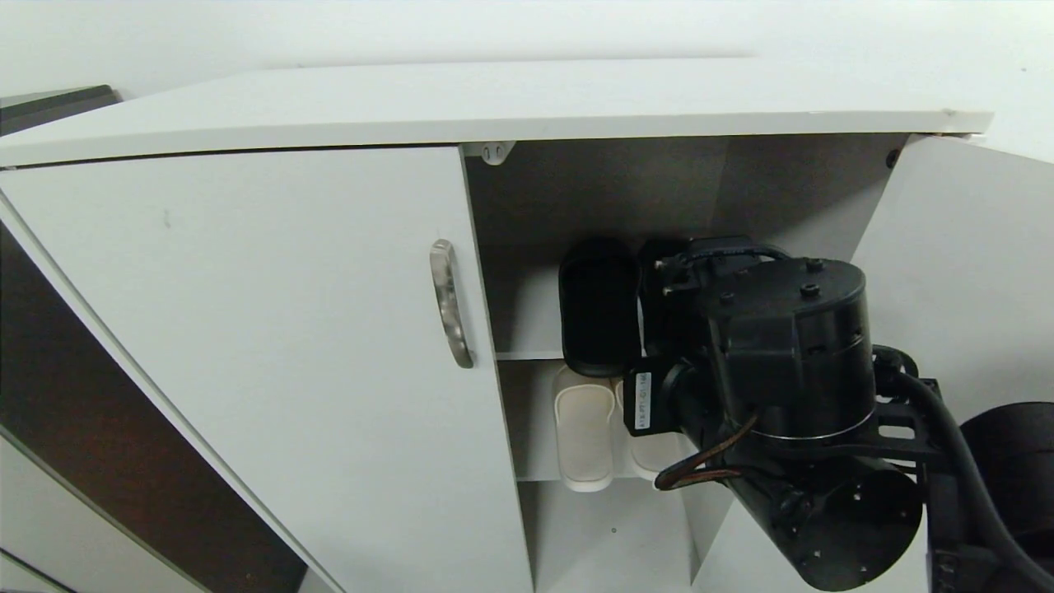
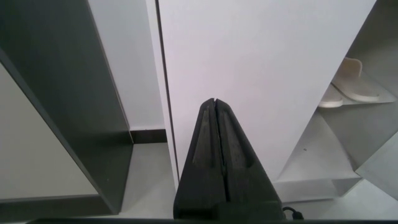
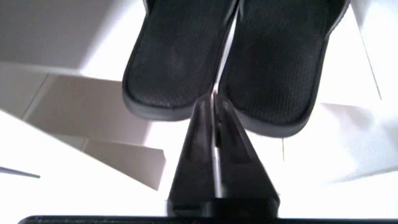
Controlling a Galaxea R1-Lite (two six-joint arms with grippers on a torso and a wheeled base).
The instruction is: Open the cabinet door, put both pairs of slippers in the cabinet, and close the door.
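Observation:
A pair of black slippers (image 1: 599, 305) (image 3: 217, 56) is side by side at the upper shelf (image 1: 527, 356) of the white cabinet. Their heels stick out past the shelf's front edge. My right gripper (image 3: 214, 106) is all but shut with nothing in it, its tips at the slippers' heels, where the two meet; whether they rest on the shelf I cannot tell. A pair of white slippers (image 1: 585, 428) (image 2: 354, 87) lies on the shelf below. My left gripper (image 2: 214, 106) is shut with nothing in it, low in front of the closed left door (image 2: 261, 68).
The cabinet's left door (image 1: 247, 329) is closed, with a metal handle (image 1: 449, 305) at its right edge. The right door (image 1: 963, 272) stands swung open beside my right arm. A dark panel (image 2: 56, 93) stands left of the cabinet.

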